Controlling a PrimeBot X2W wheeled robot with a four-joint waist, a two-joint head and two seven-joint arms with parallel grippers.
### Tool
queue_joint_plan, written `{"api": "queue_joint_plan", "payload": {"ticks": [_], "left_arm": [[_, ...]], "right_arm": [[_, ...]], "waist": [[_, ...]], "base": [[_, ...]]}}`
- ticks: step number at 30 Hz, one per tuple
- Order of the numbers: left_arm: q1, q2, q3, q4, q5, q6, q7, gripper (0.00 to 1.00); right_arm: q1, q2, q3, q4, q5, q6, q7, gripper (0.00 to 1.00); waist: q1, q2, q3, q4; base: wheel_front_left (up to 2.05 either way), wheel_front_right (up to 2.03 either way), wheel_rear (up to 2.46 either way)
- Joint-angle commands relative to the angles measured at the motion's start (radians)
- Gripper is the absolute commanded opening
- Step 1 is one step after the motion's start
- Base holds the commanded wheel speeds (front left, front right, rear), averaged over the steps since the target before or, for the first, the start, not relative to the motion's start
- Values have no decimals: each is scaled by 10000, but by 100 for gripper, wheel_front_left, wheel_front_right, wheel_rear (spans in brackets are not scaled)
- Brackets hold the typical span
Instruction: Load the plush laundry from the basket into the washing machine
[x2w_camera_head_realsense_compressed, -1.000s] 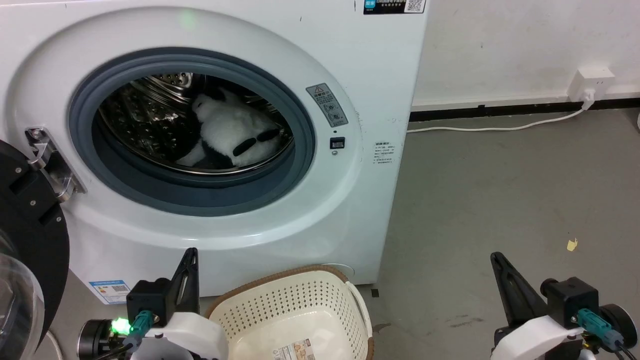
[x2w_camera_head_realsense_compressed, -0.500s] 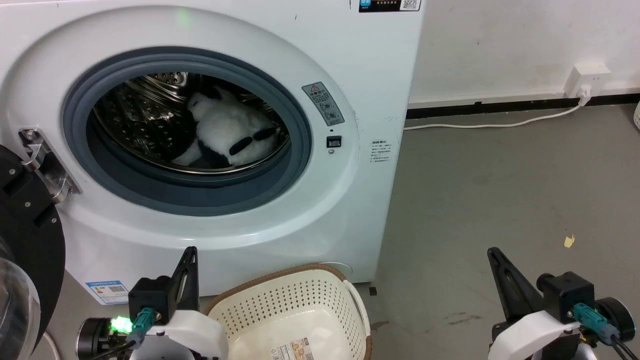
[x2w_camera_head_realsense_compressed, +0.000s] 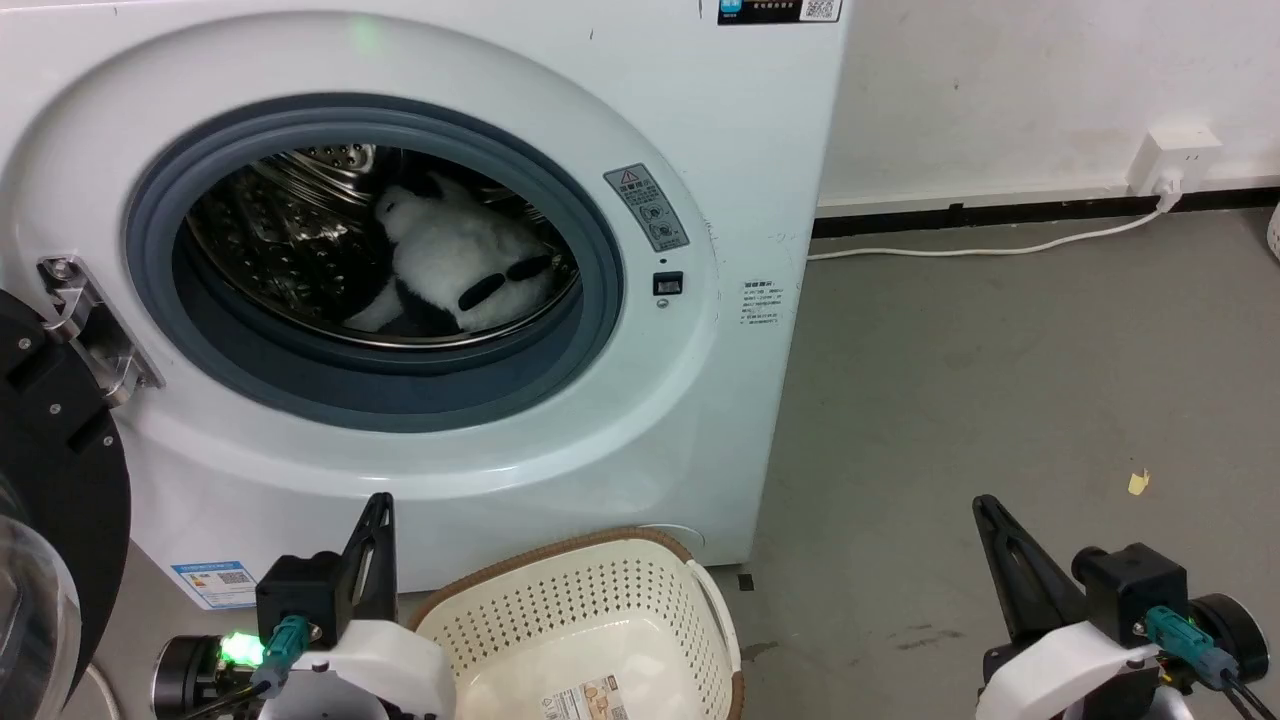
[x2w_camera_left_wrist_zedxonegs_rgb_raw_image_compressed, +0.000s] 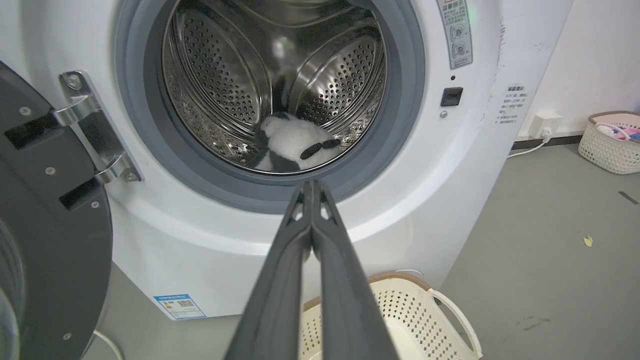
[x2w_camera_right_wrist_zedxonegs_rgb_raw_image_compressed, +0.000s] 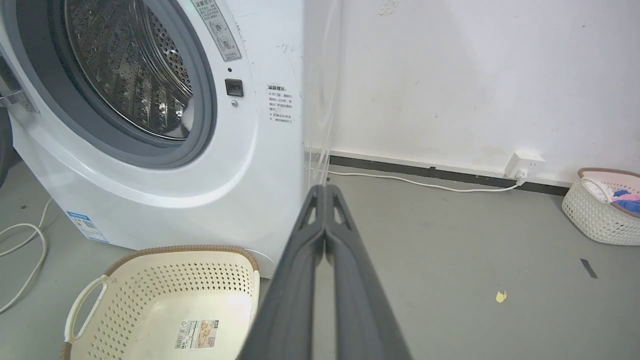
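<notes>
- The washing machine has its round port open. The plush laundry lies inside the steel drum, low on the drum wall and to the right of the port's middle. It is white fur with black patches showing, and no gripper touches it.
- The basket stands on the grey floor just before the machine's lower front. Its inside is bare but for a label sticker on the bottom.
- The black-rimmed door is swung out at the machine's left on a steel hinge, clear of the grey gasket.
- The left gripper hangs beside the basket's left end, below the port. Its two dark fingers are pressed together with nothing between them (the left wrist view shows them meeting right at the tips).
- The right gripper hangs over bare floor, well to the right of the basket, with its jaws likewise pressed together on nothing.
- Along the wall a white cable runs from the machine's side to a socket. A small yellow scrap lies on the floor near the right gripper.
- Both wrist views take in a second basket by the wall, with coloured clothes in it.
- The right wrist view also shows a loose white cord on the floor at the machine's other side. It looks across the port at a slant, onto the drum wall.
</notes>
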Motion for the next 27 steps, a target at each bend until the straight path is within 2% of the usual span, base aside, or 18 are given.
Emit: {"api": "queue_joint_plan", "payload": {"ticks": [1, 27], "left_arm": [[-6, -1, 11, -49, 24, -43, 1, 0], [-6, -1, 11, -49, 24, -43, 1, 0]], "right_arm": [[-116, 15, -1, 18, -74, -9, 14, 0], [-116, 15, -1, 18, -74, -9, 14, 0]], "waist": [[0, 0, 0, 1], [0, 0, 0, 1]], "base": [[0, 0, 0], [0, 0, 0]]}}
